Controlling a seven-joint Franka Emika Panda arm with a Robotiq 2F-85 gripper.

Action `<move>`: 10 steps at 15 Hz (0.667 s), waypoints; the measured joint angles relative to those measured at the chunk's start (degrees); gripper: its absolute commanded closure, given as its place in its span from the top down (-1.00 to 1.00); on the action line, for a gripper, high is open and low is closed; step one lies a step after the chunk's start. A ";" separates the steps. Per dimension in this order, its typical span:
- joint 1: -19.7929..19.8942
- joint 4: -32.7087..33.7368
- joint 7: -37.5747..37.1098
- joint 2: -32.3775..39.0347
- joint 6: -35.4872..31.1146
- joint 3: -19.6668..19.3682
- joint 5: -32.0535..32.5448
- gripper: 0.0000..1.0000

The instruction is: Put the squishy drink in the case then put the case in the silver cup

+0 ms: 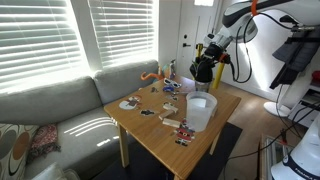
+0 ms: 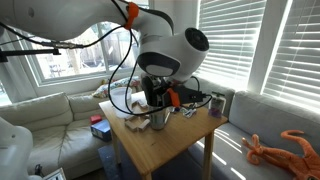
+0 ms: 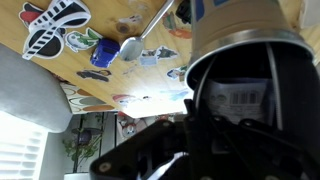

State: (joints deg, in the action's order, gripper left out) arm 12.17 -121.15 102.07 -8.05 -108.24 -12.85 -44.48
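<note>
Extending from the upper right in an exterior view, the arm (image 1: 245, 20) holds the claw (image 1: 205, 70) over the far end of the wooden table (image 1: 150, 138). Claw state: almost shut. A white tub (image 1: 200, 112) stands on the table on the near side of the claw, towards the right edge. Small flat items lie scattered over the left and far parts of the tabletop. A grey couch (image 1: 60, 115) runs along the left side of the table, below the window blinds (image 1: 40, 40). An orange toy (image 1: 150, 75) lies on the couch by the far left corner of the table.

In an exterior view, the silver cup (image 2: 158, 120) is seen against the table, close to its middle. The claw points down at a slant, directly over the cup, with its tips at the cup's mouth. Whether they touch the cup cannot be told. The orange toy, lizard-shaped, lies on the couch cushion at the near right.

In the wrist view, the silver cup occupies the upper right: shiny wall, grey rim, mouth towards the camera. A dark shape (image 3: 250, 120) with a white label (image 3: 235, 95) fills the mouth; what this shape is cannot be told. The claw is almost shut; whether its tips touch the cup cannot be told here either. On the table to the left lie a spoon (image 3: 135, 42) and a blue item (image 3: 100, 55)
</note>
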 measured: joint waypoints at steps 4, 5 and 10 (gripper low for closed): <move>0.00 -0.19 0.07 0.00 0.02 -0.54 0.00 -0.97; 0.00 -0.21 0.07 0.00 0.02 -0.62 0.00 -0.97; 0.01 -0.34 0.06 0.00 0.01 -0.77 0.02 -0.26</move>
State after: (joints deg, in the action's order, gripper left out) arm 12.18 -121.49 102.14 -8.05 -108.23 -13.62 -44.46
